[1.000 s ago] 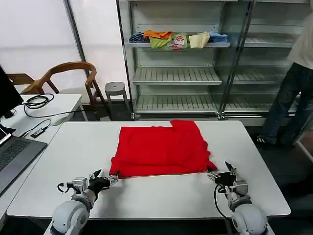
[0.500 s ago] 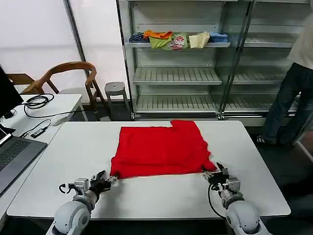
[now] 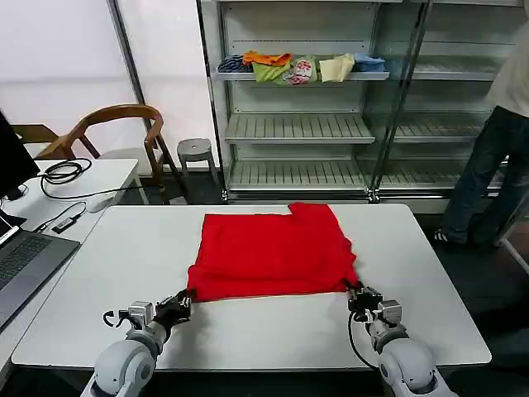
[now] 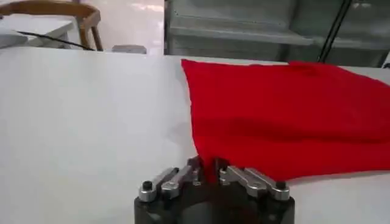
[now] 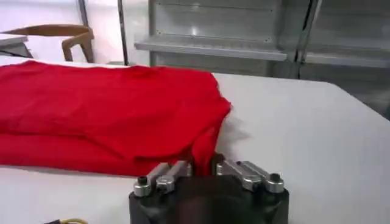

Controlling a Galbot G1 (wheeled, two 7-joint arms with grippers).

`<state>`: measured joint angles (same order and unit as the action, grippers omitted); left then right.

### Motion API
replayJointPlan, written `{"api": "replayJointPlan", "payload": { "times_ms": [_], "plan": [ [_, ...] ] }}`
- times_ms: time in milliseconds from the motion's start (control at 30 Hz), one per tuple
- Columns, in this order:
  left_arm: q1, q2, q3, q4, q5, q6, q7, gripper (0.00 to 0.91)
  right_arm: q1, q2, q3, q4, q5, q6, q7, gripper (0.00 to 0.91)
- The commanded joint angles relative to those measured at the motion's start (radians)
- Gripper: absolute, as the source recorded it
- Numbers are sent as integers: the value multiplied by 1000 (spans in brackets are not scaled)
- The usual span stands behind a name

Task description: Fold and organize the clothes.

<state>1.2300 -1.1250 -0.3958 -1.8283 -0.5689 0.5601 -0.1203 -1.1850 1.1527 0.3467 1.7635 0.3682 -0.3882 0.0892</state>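
The T-shirt [image 3: 272,254] is plain bright red on a white table [image 3: 116,256]. Between the silver-and-black fingers [image 4: 177,179] of each gripper, its corners show the same solid red.

Head view high, facing table [image 3: 99,248]; wrist views low, close; shared: T-shirt [image 3: 273,252].

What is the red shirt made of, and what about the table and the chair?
The red shirt looks like soft matte cloth, probably cotton: it wrinkles and droops at its edges. The table seems smooth, hard white laminate or plastic with a faint sheen. The chair looks like varnished brown wood, bent into curved arms.
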Motion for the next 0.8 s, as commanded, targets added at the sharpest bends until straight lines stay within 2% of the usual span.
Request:
{"api": "replayJointPlan", "payload": {
  "times_ms": [33,200,567,800],
  "plan": [
    [5,-2,-1,-8,5,-5,4,20,1,0,-2,1,3,-3,0,0],
    [52,4,-6,-61,5,-3,4,20,-40,-11,12,55,1,-3,1,0],
    [250,13,-69,-230,8,-8,12,20,-251,-36,84,190,-4,13,-1,0],
    [333,30,-126,-275,5,-23,26,20,-377,-43,107,282,-22,27,1,0]
  ]
}}
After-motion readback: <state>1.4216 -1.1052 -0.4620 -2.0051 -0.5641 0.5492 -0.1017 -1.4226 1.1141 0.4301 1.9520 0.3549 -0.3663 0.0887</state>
